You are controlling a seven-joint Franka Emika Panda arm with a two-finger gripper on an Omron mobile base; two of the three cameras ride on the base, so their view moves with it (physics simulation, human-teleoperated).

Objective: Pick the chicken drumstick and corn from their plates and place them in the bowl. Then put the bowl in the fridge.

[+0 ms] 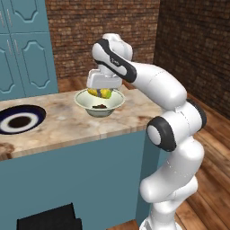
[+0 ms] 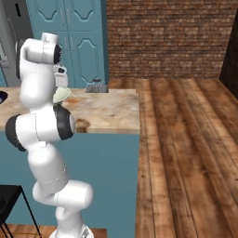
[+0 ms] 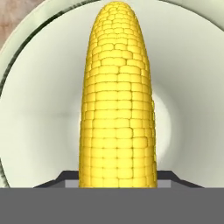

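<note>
Above the bowl (image 1: 99, 102) on the marble counter (image 1: 67, 123), the gripper (image 1: 100, 93) clasps one corn (image 3: 117, 105), bright yellow and bumpy, its lower end cut off between the fingers. One dark drumstick (image 1: 101, 106) lies inside, partly hidden. One navy-rimmed plate (image 1: 18, 119) sits at the left edge.

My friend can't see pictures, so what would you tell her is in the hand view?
A bright yellow corn cob stands between the robot's fingers, held right over the middle of a pale, round bowl. A bit of marbled counter peeks in at the top corner.
</note>
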